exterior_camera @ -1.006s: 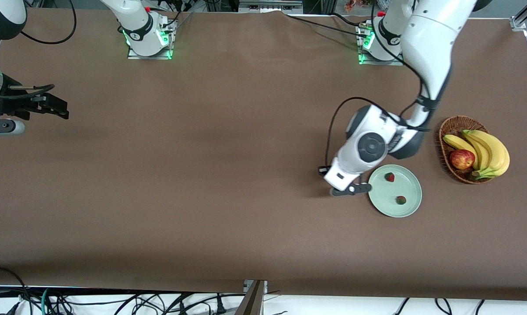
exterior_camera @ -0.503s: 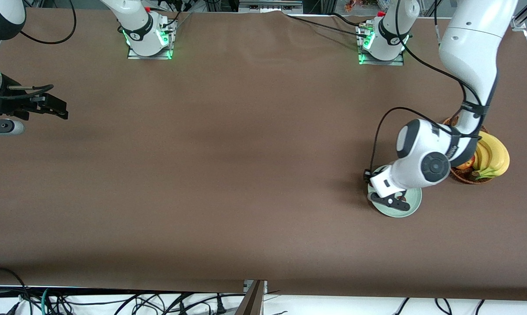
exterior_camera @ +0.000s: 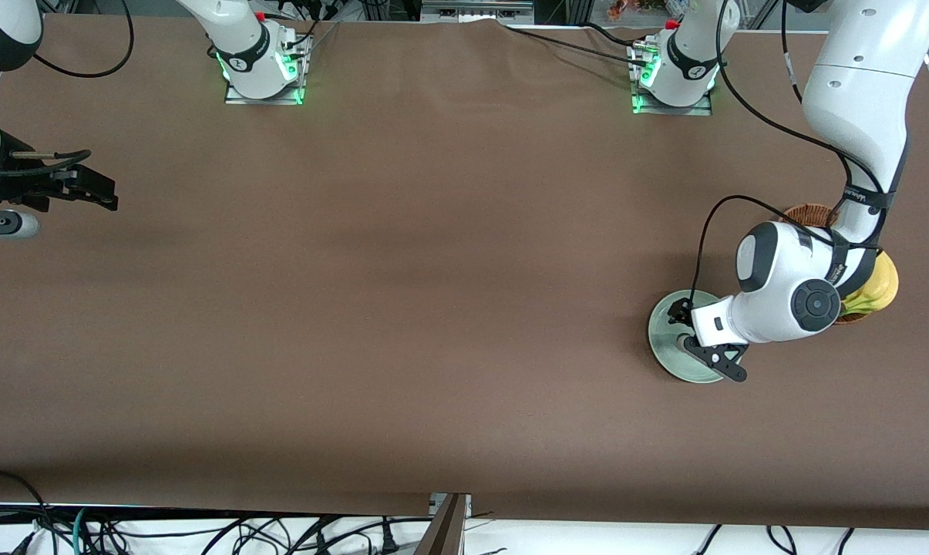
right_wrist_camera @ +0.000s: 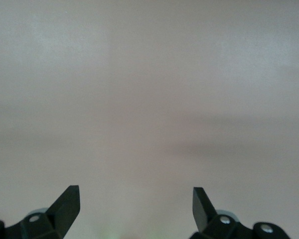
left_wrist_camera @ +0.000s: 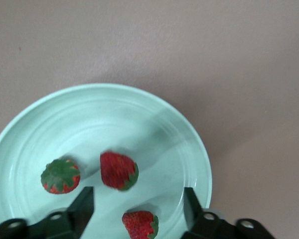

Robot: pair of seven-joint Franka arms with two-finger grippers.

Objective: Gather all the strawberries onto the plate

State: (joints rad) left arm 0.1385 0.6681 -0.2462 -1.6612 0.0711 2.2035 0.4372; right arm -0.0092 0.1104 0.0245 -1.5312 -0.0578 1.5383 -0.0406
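Observation:
The mint-green plate (exterior_camera: 663, 339) lies toward the left arm's end of the table. My left gripper (exterior_camera: 707, 347) hangs low over it and is open, with nothing between its fingers. The left wrist view shows three strawberries on the plate (left_wrist_camera: 114, 114): one cap-up (left_wrist_camera: 61, 176), one in the middle (left_wrist_camera: 118, 170) and one (left_wrist_camera: 140, 224) right under the open left gripper (left_wrist_camera: 138, 195). In the front view the left hand hides the berries. My right gripper (exterior_camera: 86, 183) waits over the right arm's end of the table, open and empty (right_wrist_camera: 136, 196) above bare cloth.
A wicker basket (exterior_camera: 807, 212) with bananas (exterior_camera: 880, 287) stands beside the plate, toward the table's end, mostly covered by the left arm. Both arm bases (exterior_camera: 262, 73) stand along the table edge farthest from the front camera. Cables hang below the nearest edge.
The left arm swung from beside the plate to over it and its gripper opened. The plate held two strawberries before; three lie in it now. The right arm has not moved.

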